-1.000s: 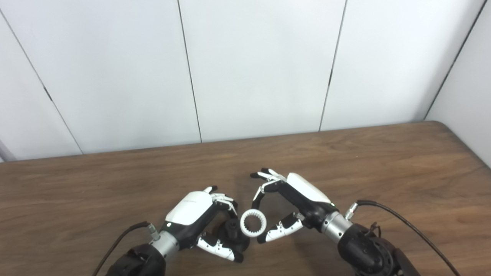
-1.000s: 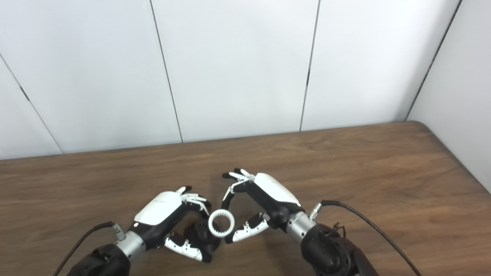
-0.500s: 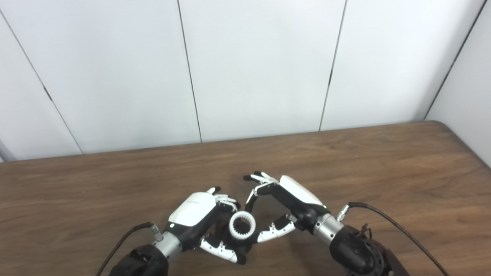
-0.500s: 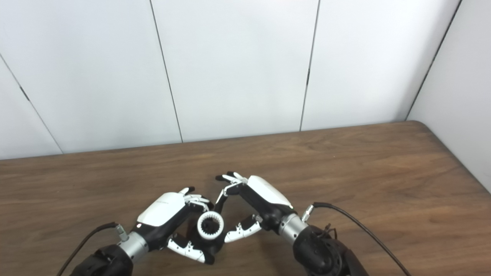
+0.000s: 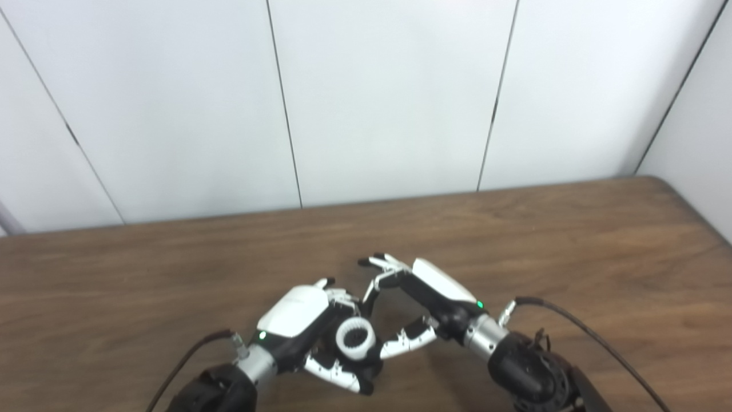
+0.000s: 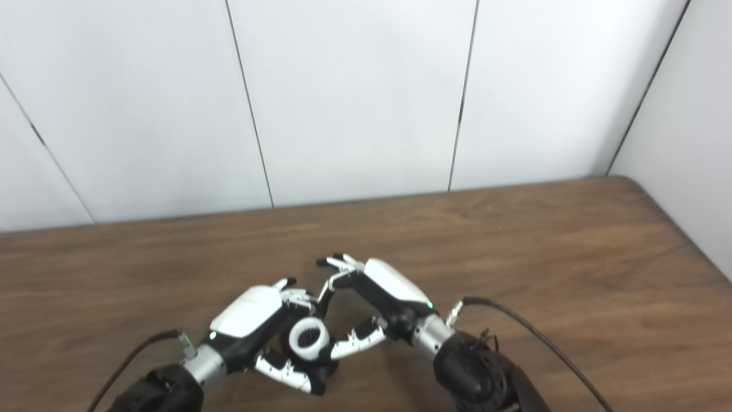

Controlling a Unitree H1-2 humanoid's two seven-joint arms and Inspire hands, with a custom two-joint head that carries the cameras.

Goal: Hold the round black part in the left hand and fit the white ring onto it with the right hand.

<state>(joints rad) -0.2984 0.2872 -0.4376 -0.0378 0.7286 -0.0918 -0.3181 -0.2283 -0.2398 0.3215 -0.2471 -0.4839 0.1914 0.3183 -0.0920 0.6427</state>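
At the bottom centre of the frame, the left hand [image 5: 297, 320] curls its fingers and thumb around the round black plastic part [image 5: 366, 361], which shows only as dark slivers beneath and beside the toothed white plastic ring [image 5: 354, 340]. The ring lies face up on top of that part, its inner teeth visible. The right hand [image 5: 426, 300], just right of it, pinches the ring between its thumb [image 5: 403, 344] and a bent finger, its other fingers raised behind. The two hands nearly touch and hide most of the black part. Black cables [image 5: 577, 332] trail from both wrists. Beyond them the brown wooden table [image 5: 572, 240] stretches to the upper half of the frame, where white wall panels [image 5: 389, 91] rise.
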